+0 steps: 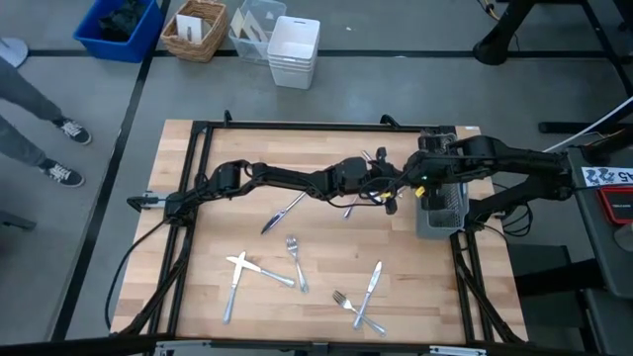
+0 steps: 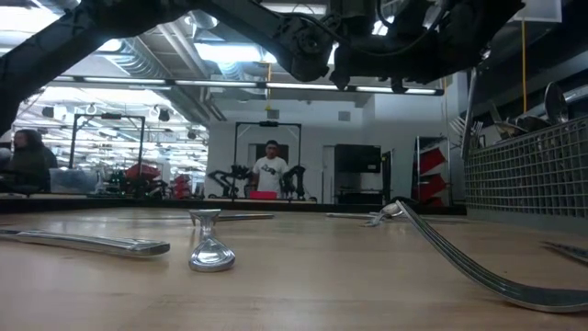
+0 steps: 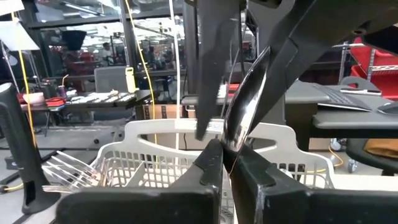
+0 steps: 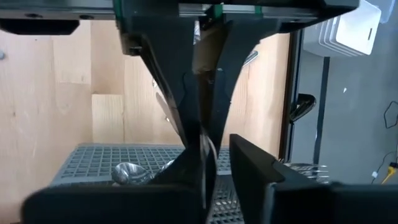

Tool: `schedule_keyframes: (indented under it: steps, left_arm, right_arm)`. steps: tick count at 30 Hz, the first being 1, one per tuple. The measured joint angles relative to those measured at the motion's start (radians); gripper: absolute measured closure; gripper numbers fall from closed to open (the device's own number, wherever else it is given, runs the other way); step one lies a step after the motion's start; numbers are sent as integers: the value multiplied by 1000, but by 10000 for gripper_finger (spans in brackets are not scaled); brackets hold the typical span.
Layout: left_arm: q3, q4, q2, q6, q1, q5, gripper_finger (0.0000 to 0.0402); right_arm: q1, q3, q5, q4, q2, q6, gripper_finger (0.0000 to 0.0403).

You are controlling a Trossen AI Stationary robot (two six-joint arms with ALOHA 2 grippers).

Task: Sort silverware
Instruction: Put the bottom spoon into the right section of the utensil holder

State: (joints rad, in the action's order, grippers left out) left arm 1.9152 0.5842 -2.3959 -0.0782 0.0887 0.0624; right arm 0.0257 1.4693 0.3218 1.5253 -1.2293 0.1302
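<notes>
STEP: handover above caddy (image 1: 440,210) | left end effector (image 3: 227,149) clamped on spoon (image 3: 244,99) | right end effector (image 4: 208,146) partly parted beside it | NEXT: right release to be confirmed, spoon lowered into compartment.

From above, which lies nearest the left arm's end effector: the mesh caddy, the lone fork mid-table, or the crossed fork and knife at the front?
From the left end effector:
1. Grey plastic mesh caddy, right edge.
2. Lone silver fork, mid-table.
3. Crossed silver fork and knife, front.
</notes>
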Motion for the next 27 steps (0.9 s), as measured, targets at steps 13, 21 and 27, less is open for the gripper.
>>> schedule_keyframes:
  steps: [13, 21, 27]
  left_arm:
    - [0, -1, 0, 22, 15, -15, 398]
    - [0, 1, 0, 22, 14, -4, 398]
    - [0, 4, 0, -4, -5, 15, 398]
  right_arm:
    - [0, 0, 11, 15, 1, -71, 261]
    - [0, 1, 32, 15, 1, -73, 261]
    - [1, 1, 44, 13, 1, -73, 261]
